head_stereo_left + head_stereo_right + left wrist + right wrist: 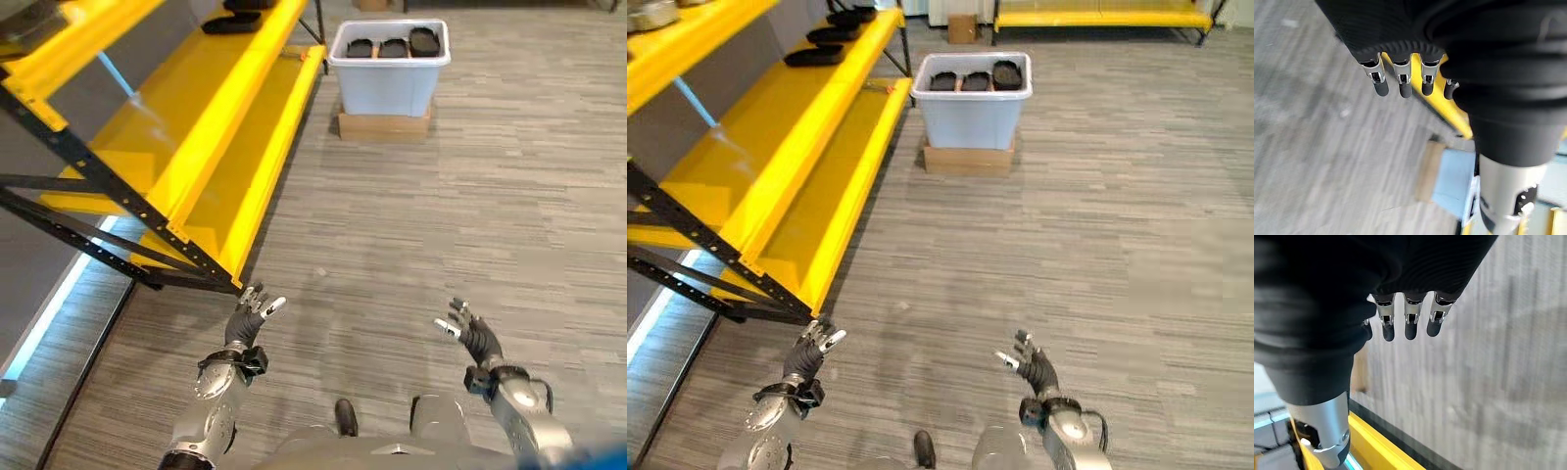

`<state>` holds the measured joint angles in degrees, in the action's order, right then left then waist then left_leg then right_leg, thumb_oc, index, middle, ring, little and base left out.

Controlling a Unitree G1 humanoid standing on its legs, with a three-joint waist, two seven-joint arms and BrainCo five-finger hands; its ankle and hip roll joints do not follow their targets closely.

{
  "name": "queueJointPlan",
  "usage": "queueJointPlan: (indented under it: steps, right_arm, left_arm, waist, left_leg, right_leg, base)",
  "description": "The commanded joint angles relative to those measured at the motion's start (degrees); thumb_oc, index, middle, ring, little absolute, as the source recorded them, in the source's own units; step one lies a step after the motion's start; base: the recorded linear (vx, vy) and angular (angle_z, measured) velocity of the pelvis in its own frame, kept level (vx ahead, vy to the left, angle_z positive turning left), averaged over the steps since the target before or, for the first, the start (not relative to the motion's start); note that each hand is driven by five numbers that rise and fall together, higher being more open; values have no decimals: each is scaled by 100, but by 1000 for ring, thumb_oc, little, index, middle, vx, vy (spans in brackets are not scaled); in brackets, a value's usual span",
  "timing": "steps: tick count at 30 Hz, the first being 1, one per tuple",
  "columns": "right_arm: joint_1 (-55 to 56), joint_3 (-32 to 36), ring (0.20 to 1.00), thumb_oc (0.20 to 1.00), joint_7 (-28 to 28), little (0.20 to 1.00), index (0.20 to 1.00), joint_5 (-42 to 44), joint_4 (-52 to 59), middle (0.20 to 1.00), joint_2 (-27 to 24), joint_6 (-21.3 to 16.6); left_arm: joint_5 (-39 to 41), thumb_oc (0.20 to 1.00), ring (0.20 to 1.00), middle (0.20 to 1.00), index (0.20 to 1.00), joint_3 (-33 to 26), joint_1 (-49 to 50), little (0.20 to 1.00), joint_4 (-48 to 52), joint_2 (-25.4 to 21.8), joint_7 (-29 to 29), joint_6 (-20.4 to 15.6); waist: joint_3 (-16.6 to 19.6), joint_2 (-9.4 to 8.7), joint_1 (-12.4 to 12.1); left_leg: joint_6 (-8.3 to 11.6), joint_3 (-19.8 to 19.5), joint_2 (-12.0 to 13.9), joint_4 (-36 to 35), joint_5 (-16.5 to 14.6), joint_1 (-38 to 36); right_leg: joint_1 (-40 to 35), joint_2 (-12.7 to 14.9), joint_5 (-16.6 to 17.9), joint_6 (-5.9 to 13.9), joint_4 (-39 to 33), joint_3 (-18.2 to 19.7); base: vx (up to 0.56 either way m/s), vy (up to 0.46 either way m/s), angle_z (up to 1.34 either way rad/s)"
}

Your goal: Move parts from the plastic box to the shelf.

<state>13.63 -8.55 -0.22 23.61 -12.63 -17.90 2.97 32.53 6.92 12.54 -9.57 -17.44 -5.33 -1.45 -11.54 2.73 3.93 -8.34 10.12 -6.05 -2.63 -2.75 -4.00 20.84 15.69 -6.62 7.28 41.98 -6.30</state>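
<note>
Task partly done, box well ahead

Several parts (833, 34) are laid on the shelf (774, 117); three are left in the box (972, 103). Left hand (250, 315) and right hand (468, 331) are held open, empty.

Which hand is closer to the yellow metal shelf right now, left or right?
Left. The left hand hovers open just in front of the near corner of the yellow metal shelf, almost at its black frame. The right hand hangs open over bare floor, well off to the shelf's right.

Grey plank floor (470, 196) carries a plastic box (389, 83) on a flat cardboard base (383, 125). Yellow shelf (186, 127) stands just beside it; black parts (813, 57) lie on an upper level.
</note>
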Motion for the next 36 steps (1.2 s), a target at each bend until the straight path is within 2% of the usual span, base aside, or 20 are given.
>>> queueJointPlan:
  steps: [1,3,4,5,8,13,17,19,20,22,23,24,25,26,28,29,30,31,34,36]
  right_arm:
    - [-223,85,1000,1000,32,1000,1000,323,126,1000,209,-286]
    - [-200,83,1000,1000,78,1000,1000,365,144,1000,174,-280]
    - [-193,81,1000,1000,78,1000,1000,364,142,1000,173,-279]
    - [-222,69,1000,1000,69,1000,1000,319,161,1000,148,-263]
    - [-192,81,1000,1000,49,1000,1000,165,214,1000,117,-226]
    - [-64,184,1000,1000,101,1000,1000,223,234,1000,-20,-262]
    - [-53,284,1000,1000,47,1000,1000,344,212,1000,-120,-305]
    - [-25,308,1000,1000,29,1000,1000,420,212,1000,-176,-322]
    - [31,334,1000,1000,56,1000,1000,468,209,1000,-214,-316]
    - [47,339,1000,1000,44,1000,1000,472,202,1000,-245,-315]
    - [88,353,1000,1000,17,1000,1000,461,237,1000,-275,-297]
    - [76,357,1000,1000,-39,1000,1000,443,194,1000,-266,-293]
    - [76,358,1000,1000,-39,1000,1000,443,193,1000,-265,-294]
    - [51,369,1000,1000,-89,1000,1000,447,188,1000,-236,-299]
    - [73,374,1000,1000,-76,1000,1000,433,198,1000,-232,-291]
    - [113,337,1000,1000,-47,1000,1000,299,180,1000,-223,-311]
    - [114,337,1000,1000,-47,1000,1000,299,180,1000,-223,-312]
    - [84,277,1000,1000,-39,1000,1000,168,94,1000,-229,-319]
    - [31,234,1000,1000,-7,1000,1000,77,6,1000,-244,-310]
    - [80,191,1000,1000,99,1000,1000,22,81,1000,-141,-285]
  left_arm:
    - [-139,1000,1000,1000,1000,-292,-15,1000,376,-153,23,-261]
    - [-186,1000,1000,1000,1000,-308,-80,1000,361,-177,116,-239]
    - [-185,1000,1000,1000,1000,-305,-73,1000,359,-176,117,-238]
    - [-216,1000,1000,1000,1000,-270,-72,1000,314,-172,135,-208]
    - [-230,1000,1000,1000,1000,-232,-87,1000,291,-152,166,-208]
    - [-182,1000,1000,1000,1000,-38,-201,1000,244,-69,265,-227]
    - [-26,1000,1000,1000,1000,-4,-248,1000,246,-32,225,-241]
    - [52,1000,1000,1000,1000,7,-216,1000,286,-53,199,-254]
    - [71,1000,1000,1000,1000,-28,-131,1000,327,-75,203,-238]
    - [88,1000,1000,1000,1000,-42,-91,1000,365,-84,201,-220]
    - [98,1000,1000,1000,1000,-49,-34,1000,390,-80,181,-200]
    - [87,1000,1000,1000,1000,-24,-41,1000,374,-78,189,-181]
    - [87,1000,1000,1000,1000,-23,-41,1000,374,-78,189,-181]
    - [94,1000,1000,1000,1000,-27,-1,1000,382,-78,169,-159]
    - [94,1000,1000,1000,1000,-30,54,1000,394,-91,194,-165]
    - [11,1000,1000,1000,1000,-53,125,1000,373,-92,215,-187]
    - [11,1000,1000,1000,1000,-53,127,1000,374,-92,215,-187]
    - [-83,1000,1000,1000,1000,-100,172,1000,375,-86,248,-196]
    - [-154,1000,1000,1000,1000,-113,123,1000,333,-84,253,-209]
    - [-94,1000,1000,1000,1000,-153,183,1000,344,-39,275,-214]
  waist:
    - [-119,15,122]
    - [-46,-38,185]
    - [-51,24,183]
    - [-8,-78,265]
    - [44,-122,296]
    - [376,-112,443]
    - [407,-40,470]
    - [347,-120,405]
    - [252,-266,300]
    - [143,-351,195]
    - [24,-424,94]
    - [-25,-502,20]
    - [-29,-492,15]
    - [-82,-573,-76]
    - [-86,-590,-99]
    - [-36,-525,-187]
    - [-46,-536,-189]
    - [-15,-439,-306]
    - [52,-368,-341]
    - [267,-342,-350]
  left_leg:
    - [264,-557,273,-197,-323,-412]
    - [366,-668,204,-237,-498,-601]
    - [376,-713,269,-237,-590,-671]
    - [472,-713,262,-237,-597,-728]
    - [566,-762,324,-237,-720,-934]
    - [775,-831,734,194,-911,-1121]
    - [1135,-757,1013,1223,-191,-796]
    - [1230,-831,1026,2195,347,-378]
    - [1320,-874,1065,3496,942,107]
    - [1322,-911,1034,4038,1068,390]
    - [1179,-776,1058,4221,838,750]
    - [1063,-688,951,4074,534,1204]
    - [1061,-686,963,4093,517,1207]
    - [935,-595,924,3344,186,1760]
    - [924,-546,950,2949,158,1710]
    - [980,-604,901,1469,531,1798]
    - [980,-597,889,1423,554,1760]
    - [1060,-880,772,290,969,1751]
    - [1120,-921,739,66,1197,1733]
    - [988,-962,693,-11,1190,1443]
  right_leg:
    - [-146,-866,934,56,-1611,-304]
    - [-268,-907,1081,64,-3333,-659]
    - [-329,-972,973,112,-3309,-640]
    - [-193,-1088,1262,148,-3969,-504]
    - [-220,-1148,1309,184,-4068,-508]
    - [-562,-1402,1050,-156,-3775,-568]
    - [-877,-1590,662,-430,-3687,-675]
    - [-1130,-1706,509,-609,-3752,-605]
    - [-1428,-1777,363,-797,-3828,-518]
    - [-1577,-1776,308,-864,-3874,-471]
    - [-1813,-1754,200,-916,-3903,-411]
    - [-1957,-1684,177,-880,-3983,-373]
    - [-1960,-1695,174,-879,-3981,-371]
    - [-2185,-1596,126,-765,-4046,-288]
    - [-2281,-1572,94,-740,-4070,-250]
    - [-2492,-1623,17,-666,-4167,-187]
    - [-2509,-1613,15,-664,-4171,-185]
    - [-2825,-1744,-105,-629,-4275,-26]
    - [-3015,-1801,-186,-608,-4311,124]
    - [-3194,-1737,-387,-549,-4204,227]
  base:
    - [239,-26,-29]
    - [285,-79,7]
    - [310,-115,52]
    - [346,-126,42]
    - [323,-143,18]
    - [427,-219,51]
    - [325,-203,15]
    - [305,-256,-11]
    - [241,-239,-29]
    - [220,-209,-21]
    - [282,-198,-22]
    - [220,-120,-26]
    - [244,-18,-22]
    - [176,12,-18]
    - [289,62,-21]
    - [322,91,-22]
    - [496,131,-21]
    - [254,61,-13]
    - [380,112,-37]
    - [462,191,-59]
